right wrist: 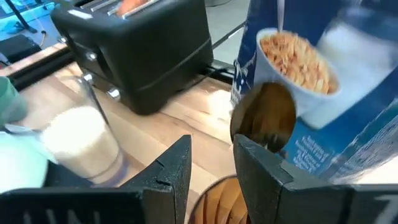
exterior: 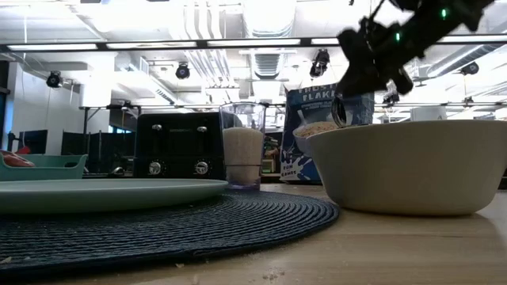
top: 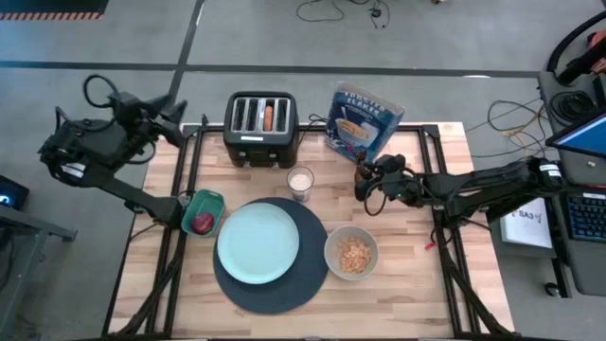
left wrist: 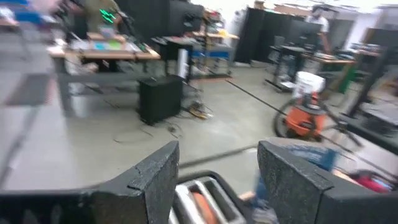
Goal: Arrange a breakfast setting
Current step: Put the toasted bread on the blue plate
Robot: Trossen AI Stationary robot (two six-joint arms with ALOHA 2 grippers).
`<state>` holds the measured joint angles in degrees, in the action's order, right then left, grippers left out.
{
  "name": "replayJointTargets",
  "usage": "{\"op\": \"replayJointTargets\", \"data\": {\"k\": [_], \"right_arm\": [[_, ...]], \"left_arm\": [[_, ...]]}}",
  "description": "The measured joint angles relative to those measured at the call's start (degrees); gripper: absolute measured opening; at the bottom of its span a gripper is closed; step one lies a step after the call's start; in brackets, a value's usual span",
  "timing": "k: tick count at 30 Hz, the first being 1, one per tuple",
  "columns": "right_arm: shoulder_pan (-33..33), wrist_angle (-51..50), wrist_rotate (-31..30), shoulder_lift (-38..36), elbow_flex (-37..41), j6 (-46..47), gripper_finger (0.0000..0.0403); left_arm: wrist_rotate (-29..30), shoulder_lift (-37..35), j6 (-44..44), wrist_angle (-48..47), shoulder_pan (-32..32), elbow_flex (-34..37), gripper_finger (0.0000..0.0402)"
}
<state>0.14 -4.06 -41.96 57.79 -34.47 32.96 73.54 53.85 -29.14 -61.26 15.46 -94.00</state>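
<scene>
The right gripper [top: 365, 176] hangs above the table, at one o'clock from the cream bowl [top: 351, 253], its jaws narrowed on an amber cup. The left gripper [top: 173, 112] waits past the table's ten o'clock corner, jaws half open.

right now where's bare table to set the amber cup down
Bare wood lies right of the cream bowl toward the table's right edge, and between the toaster and teal dish. It is crowded around the glass, cereal box and right gripper, which grips the amber cup.
</scene>
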Motion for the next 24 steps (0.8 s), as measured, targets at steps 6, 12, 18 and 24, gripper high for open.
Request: {"op": "replayJointTargets", "data": {"k": [6, 12, 18, 24], "right_arm": [[-0.25, -12.37, -0.23, -2.35, -11.28, -0.99, 0.0105], [-2.44, -18.6, -2.6, -1.32, -24.13, -7.87, 0.0091], [-7.71, -29.09, 1.03, 1.14, -36.09, -7.25, 0.0074], [-10.69, -36.15, 8.57, 4.01, -43.51, -7.03, 0.0069]], "left_arm": [[-9.85, 3.92, -8.6, -0.07, -4.6, 0.0, 0.0187], [-30.17, 10.91, -8.72, -0.04, -19.48, 0.0, 0.0158], [-65.84, 21.91, -0.74, 0.25, -38.09, 0.02, 0.0139], [-66.49, 32.81, -0.68, 0.17, -46.37, 0.04, 0.0137]]}}
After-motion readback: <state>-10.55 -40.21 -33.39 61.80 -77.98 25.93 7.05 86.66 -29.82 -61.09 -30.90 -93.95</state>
